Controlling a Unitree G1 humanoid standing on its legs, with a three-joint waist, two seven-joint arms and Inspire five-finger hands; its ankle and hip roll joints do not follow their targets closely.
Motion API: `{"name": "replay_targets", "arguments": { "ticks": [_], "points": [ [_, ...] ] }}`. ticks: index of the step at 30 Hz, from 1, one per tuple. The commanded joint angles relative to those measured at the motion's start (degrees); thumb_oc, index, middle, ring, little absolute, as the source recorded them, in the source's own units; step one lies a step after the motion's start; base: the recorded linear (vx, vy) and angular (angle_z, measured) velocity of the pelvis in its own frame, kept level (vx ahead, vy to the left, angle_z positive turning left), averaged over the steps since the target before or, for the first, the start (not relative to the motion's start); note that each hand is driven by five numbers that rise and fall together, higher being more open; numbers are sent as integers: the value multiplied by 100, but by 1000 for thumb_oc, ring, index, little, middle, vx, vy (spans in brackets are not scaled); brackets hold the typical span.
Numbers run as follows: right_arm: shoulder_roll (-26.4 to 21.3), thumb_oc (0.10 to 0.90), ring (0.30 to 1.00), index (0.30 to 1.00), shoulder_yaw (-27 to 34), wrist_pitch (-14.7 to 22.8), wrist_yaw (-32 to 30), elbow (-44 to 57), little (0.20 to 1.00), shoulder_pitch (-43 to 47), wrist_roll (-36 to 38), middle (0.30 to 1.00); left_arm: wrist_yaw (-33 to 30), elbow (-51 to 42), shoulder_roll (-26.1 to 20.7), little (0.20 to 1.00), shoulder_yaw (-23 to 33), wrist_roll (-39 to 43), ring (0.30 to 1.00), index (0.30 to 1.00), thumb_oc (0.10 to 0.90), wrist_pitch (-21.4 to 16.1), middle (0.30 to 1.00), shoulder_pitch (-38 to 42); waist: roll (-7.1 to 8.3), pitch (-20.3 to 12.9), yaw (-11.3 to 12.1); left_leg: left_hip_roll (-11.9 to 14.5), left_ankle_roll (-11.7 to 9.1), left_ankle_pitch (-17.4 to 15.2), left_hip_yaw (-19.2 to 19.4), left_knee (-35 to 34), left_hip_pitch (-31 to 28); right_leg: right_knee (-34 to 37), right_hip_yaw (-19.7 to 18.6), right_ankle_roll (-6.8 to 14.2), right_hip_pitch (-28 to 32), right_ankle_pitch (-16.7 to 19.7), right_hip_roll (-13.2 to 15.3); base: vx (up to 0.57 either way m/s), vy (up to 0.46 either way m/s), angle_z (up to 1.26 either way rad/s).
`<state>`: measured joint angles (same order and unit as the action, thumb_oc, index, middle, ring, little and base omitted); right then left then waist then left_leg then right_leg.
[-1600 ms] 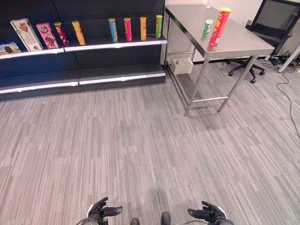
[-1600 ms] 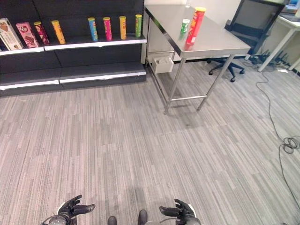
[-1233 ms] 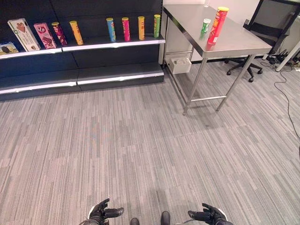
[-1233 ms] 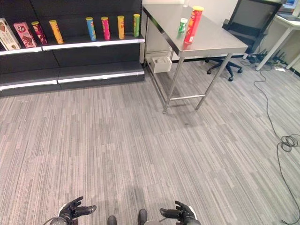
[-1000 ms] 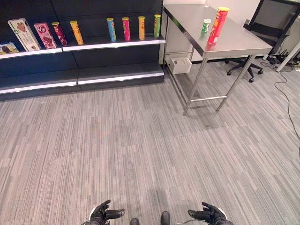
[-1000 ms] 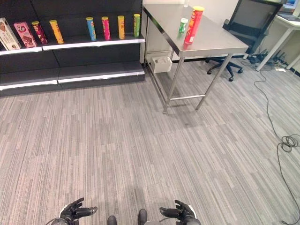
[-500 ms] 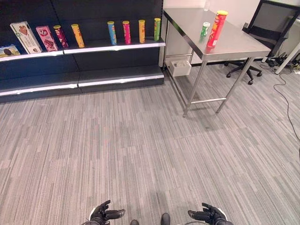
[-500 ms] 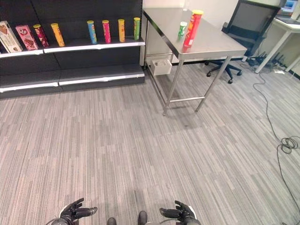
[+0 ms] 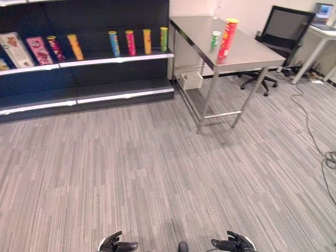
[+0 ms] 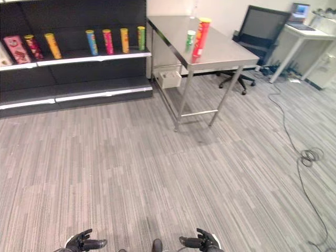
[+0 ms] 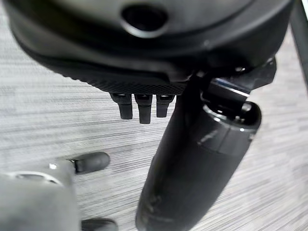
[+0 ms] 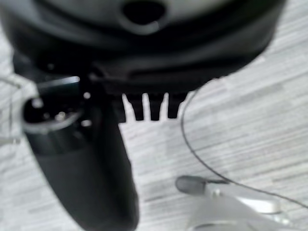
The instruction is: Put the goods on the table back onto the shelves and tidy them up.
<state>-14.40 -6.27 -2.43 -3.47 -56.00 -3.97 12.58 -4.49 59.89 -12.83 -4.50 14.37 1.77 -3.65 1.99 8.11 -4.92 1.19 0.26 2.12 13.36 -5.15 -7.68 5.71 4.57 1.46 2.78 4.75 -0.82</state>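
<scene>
A tall red can with a yellow lid (image 9: 227, 38) and a short green can (image 9: 215, 38) stand upright side by side on the steel table (image 9: 252, 51) at the far right. The black shelves (image 9: 84, 55) run along the far wall to the table's left. My left hand (image 9: 116, 245) and right hand (image 9: 234, 244) hang low at the near edge, far from the table and shelves. In the left wrist view my left hand (image 11: 144, 43) has straight fingers (image 11: 139, 108) and holds nothing. My right hand (image 12: 149, 53) is open and empty too.
Several coloured tubes (image 9: 130, 42) and snack boxes (image 9: 37, 50) stand on the upper shelf; the lower shelf (image 9: 126, 89) is bare. A white box (image 9: 191, 80) sits under the table. A black office chair (image 9: 278, 29), a white desk (image 9: 323, 34) and floor cables (image 10: 307, 155) are at the right.
The whole picture has shifted left and down, so the camera has moved; more of the room at the right shows. Both hands stay low and open.
</scene>
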Motion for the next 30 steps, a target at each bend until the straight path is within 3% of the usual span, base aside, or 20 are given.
{"name": "replay_targets", "arguments": {
  "ticks": [1, 7, 14, 23, 30],
  "points": [
    [-279, 800, 900, 900, -46, 159, -138, -135, 900, 336, 113, 900, -3, 83, -219, 900, -190, -196, 900, 900, 800, -136, 900, 386, 16, 50, -75, 320, -396, -649, 71, 15, -231, -71, 56, 695, 229, -571, 368, -6, 23, -14],
    [-270, 800, 900, 900, 76, 138, -141, -292, 900, 247, 205, 900, -1, 32, -217, 900, -253, -296, 900, 900, 800, -125, 900, 448, -44, -7, -352, 347, -380, -722, 399, 15, -339, -71, -229, 717, 161, -521, 343, 0, 34, -42],
    [-263, 800, 900, 900, 83, 128, -129, -382, 900, 242, 203, 900, 11, 12, -196, 900, -306, -346, 900, 900, 800, -116, 900, 497, -65, -9, -445, 346, -361, -731, 526, 15, -341, -71, -347, 735, 100, -480, 326, -13, 20, -16],
    [-281, 800, 900, 900, -9, 127, -102, -257, 900, 224, 64, 900, -7, 3, -198, 900, -292, -361, 900, 900, 800, -132, 900, 496, -44, 32, -400, 338, -360, -715, 441, 15, -281, -71, -270, 725, 105, -474, 346, -1, 4, -6],
    [-370, 800, 900, 900, -155, 107, -81, -85, 900, 292, -142, 900, -32, -17, -213, 900, -212, -267, 900, 900, 800, -147, 900, 451, -1, 88, -192, 330, -389, -654, 154, 15, -154, -71, -23, 702, 151, -540, 371, 13, -41, 22]
  ]
}}
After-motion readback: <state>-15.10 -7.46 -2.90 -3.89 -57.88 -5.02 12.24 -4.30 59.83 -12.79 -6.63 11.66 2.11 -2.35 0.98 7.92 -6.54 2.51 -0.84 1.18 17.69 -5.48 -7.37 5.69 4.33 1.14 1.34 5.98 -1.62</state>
